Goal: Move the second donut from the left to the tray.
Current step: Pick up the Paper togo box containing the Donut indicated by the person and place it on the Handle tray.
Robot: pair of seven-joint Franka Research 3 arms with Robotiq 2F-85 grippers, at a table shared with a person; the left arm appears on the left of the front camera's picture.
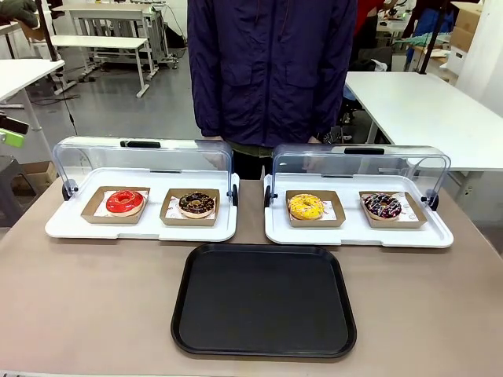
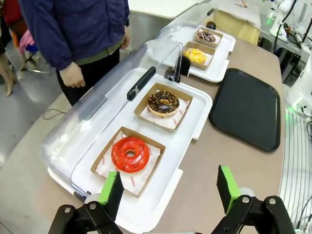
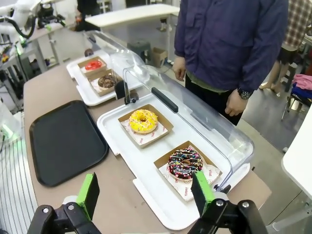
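Note:
The second donut from the left (image 1: 196, 204) has dark chocolate glaze with sparse tan sprinkles and sits in a brown cardboard square on the left white display tray; it also lies mid-frame as the chocolate donut (image 2: 163, 103) and far off as the chocolate donut (image 3: 107, 81). The black tray (image 1: 264, 299) lies flat in front of both display trays, seen too as the tray (image 2: 246, 107) and the tray (image 3: 66, 141). My left gripper (image 2: 168, 190) is open above the table edge near the red donut. My right gripper (image 3: 146, 194) is open near the pink-sprinkled donut.
A red-glazed donut (image 1: 125, 202) shares the left display tray (image 1: 71, 228). The right display tray (image 1: 440, 234) holds a yellow donut (image 1: 306, 206) and a dark donut with pink-and-white sprinkles (image 1: 382, 206). Both clear lids are raised. A person (image 1: 271, 71) stands at the far side.

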